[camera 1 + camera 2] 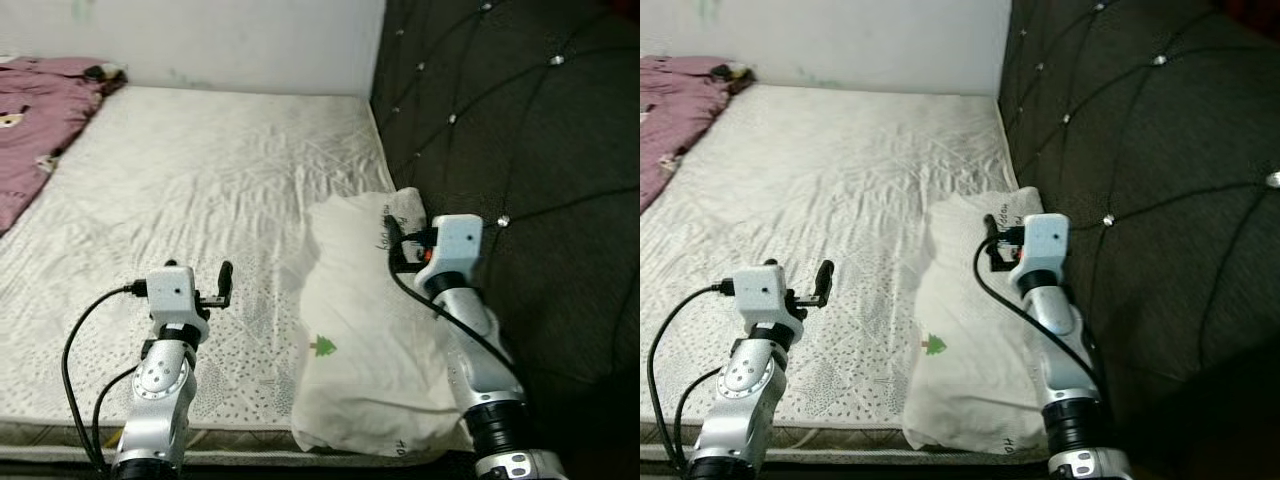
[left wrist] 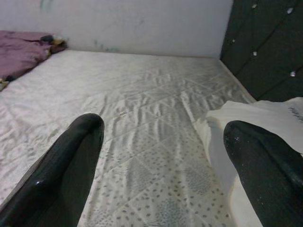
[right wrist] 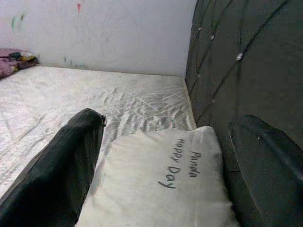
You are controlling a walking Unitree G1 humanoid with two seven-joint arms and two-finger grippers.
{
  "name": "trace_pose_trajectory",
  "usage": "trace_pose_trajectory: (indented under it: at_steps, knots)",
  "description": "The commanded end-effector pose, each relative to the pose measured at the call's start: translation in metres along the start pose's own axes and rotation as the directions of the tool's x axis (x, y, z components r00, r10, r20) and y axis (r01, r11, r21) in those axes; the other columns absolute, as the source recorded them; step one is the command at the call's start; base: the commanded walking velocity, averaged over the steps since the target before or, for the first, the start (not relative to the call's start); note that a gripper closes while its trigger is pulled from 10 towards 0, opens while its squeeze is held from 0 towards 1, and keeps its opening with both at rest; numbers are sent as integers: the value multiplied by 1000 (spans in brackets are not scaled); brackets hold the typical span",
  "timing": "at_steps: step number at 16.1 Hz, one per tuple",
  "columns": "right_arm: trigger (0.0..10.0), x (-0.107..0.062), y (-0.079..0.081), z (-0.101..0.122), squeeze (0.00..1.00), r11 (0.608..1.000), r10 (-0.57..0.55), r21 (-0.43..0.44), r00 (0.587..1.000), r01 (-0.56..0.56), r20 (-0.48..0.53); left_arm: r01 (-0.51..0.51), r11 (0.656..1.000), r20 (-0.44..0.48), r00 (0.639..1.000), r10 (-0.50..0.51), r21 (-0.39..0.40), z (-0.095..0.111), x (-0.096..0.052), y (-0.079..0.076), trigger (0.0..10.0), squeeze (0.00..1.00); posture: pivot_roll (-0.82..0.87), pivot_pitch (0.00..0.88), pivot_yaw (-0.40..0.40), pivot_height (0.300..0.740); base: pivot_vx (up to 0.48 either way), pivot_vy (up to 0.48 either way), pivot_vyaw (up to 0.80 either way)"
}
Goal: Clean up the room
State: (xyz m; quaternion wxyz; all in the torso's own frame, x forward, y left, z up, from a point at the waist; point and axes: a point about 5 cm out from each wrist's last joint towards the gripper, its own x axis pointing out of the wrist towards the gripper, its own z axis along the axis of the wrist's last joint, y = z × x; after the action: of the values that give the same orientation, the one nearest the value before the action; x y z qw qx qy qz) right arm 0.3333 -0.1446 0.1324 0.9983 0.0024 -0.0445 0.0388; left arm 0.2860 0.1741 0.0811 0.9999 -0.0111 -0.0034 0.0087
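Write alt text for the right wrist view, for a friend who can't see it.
Seen between the two open black fingers of the robot's right gripper, a white pillow printed "Happy Day Panda" lies on a bare quilted mattress. It rests against a dark tufted headboard, with a white wall behind.

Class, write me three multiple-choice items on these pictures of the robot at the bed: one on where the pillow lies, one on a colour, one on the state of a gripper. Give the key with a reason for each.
1. Where does the pillow lie?
A. On the mattress beside the headboard
B. On the floor
C. On the blanket

2. What colour is the blanket at the far corner?
A. Green
B. Pink
C. Blue

3. How is the right gripper?
A. Shut on the pillow
B. Shut on nothing
C. Open

Key: 1 A, the pillow rests along the padded headboard; 2 B, the cloth is plainly pink; 3 C, its fingers stand wide apart above the pillow.
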Motion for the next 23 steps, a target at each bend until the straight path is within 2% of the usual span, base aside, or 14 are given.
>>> trace_pose_trajectory:
  at_steps: [1,3,4,6,7,9,10,12,13,14,15,17,19,23]
  knots:
    - [10000,1,-10,1,0,1000,-26,3,1000,26,-10,-13,999,-9,1000,13,-40,0,0,-1,10000,0,32,0,-23,740,0,0,0]
    - [10000,1,-10,-2,0,998,-26,59,999,28,-35,-34,999,-34,999,33,-40,-3,0,3,10000,0,26,0,-24,740,0,0,0]
    - [10000,0,-7,-11,0,998,-3,60,994,10,-111,-42,996,-59,998,38,-74,-8,1,5,10000,0,26,0,-24,740,0,0,0]
    - [10000,-3,-4,-22,0,992,-11,118,983,33,-184,-15,993,-42,999,10,-115,-6,2,3,10000,0,21,0,-26,740,0,0,0]
    - [10000,-4,7,-23,0,993,50,113,981,-29,-189,16,992,-36,999,-20,-123,-5,3,0,10000,0,22,0,-26,740,0,0,0]
    - [10000,-4,15,-13,0,997,67,-26,992,-70,-104,44,986,-25,999,-48,-160,-5,4,-1,10000,0,18,0,-23,740,0,0,0]
    - [10000,-4,18,-7,0,996,77,61,994,-73,-72,37,993,-27,999,-41,-114,-6,3,4,10000,0,17,0,-20,740,0,0,0]
    - [10000,-4,16,-3,0,998,50,29,998,-49,-33,-6,999,-33,999,5,-46,-6,2,11,10000,0,20,0,-18,740,0,0,0]
    - [10000,-4,16,-6,0,999,55,7,997,-54,-57,-34,999,-31,999,34,1,-5,2,15,10000,0,20,0,-18,740,0,0,0]
    - [10000,-7,19,-9,0,992,119,62,989,-114,-90,-57,998,-49,997,58,24,-7,2,19,10000,0,20,0,-18,740,0,0,0]
    - [10000,-8,17,-11,0,986,130,118,987,-118,-96,-78,997,-68,995,78,9,-7,4,28,10000,0,29,0,-23,740,0,0,0]
    - [10000,-7,15,-13,0,990,109,104,988,-98,-105,-87,996,-31,996,86,-23,0,8,32,10000,0,29,0,-24,740,0,0,0]
    - [10000,-5,12,-8,0,997,72,19,995,-71,-69,-107,994,-4,994,107,-7,3,11,30,10000,0,30,0,-21,740,0,202,0]
    - [10000,-1,12,-3,0,998,62,18,997,-61,-53,-81,996,-8,997,81,-27,3,11,22,10000,0,30,0,-30,740,0,436,0]
